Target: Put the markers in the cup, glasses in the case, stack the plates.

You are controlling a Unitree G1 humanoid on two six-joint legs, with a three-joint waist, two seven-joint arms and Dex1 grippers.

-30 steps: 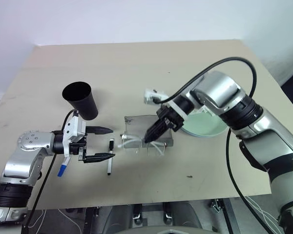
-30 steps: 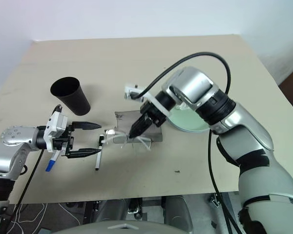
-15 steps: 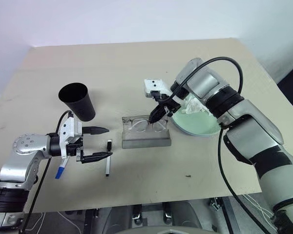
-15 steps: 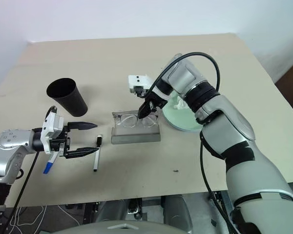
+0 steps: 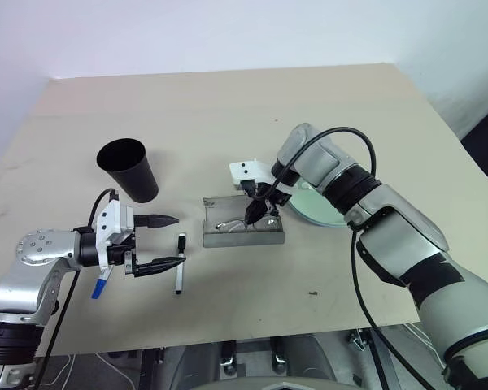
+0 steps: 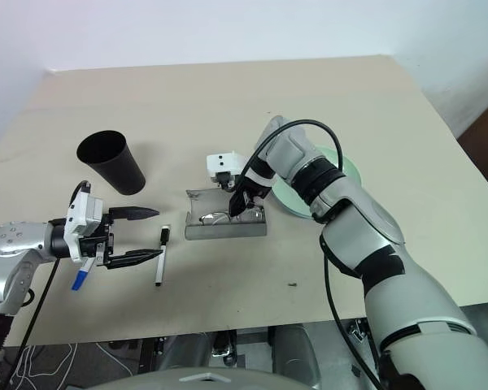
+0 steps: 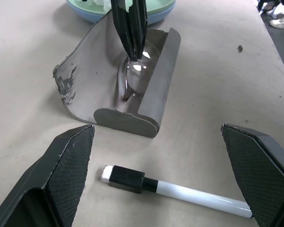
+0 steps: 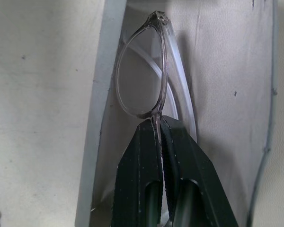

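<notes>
**Ana:** Glasses (image 8: 146,78) first, what's new with them?

**Ben:** A second ago the right claw (image 5: 252,213) was carrying them over the near edge of the case (image 5: 244,237). Now they lie down inside the grey tray of it, with the right claw's fingers pressed together on the bridge between the lenses. The arm has dipped and turned steeply downward to get there.

**Ana:** So that step is nearly done?

**Ben:** I'd judge so. What seems left is to let go, pull out, and perhaps shut the lid, which stands open on the far side.

**Ana:** And the left claw (image 6: 134,236)?

**Ben:** Spread wide, holding nothing, hovering level just beside the black-capped marker (image 7: 175,189). It has stayed put over that second.

**Ana:** Count things for me.

**Ben:** One pair of glasses, one case. One black cup (image 5: 130,169), upright and well apart from the case, to the robot's left. Two markers: the black-capped one on the table (image 5: 228,106) between the left claw and the case, and a blue-capped one (image 5: 100,286) poking out beneath the left wrist. Neither is in the cup yet.

**Ana:** Plates?

**Ben:** Two, already one on the other: a mint one (image 7: 156,7) sitting in a light blue one (image 7: 97,14), just beyond the case, behind the right arm. Something white rests on the top plate; I can't say what.
</notes>
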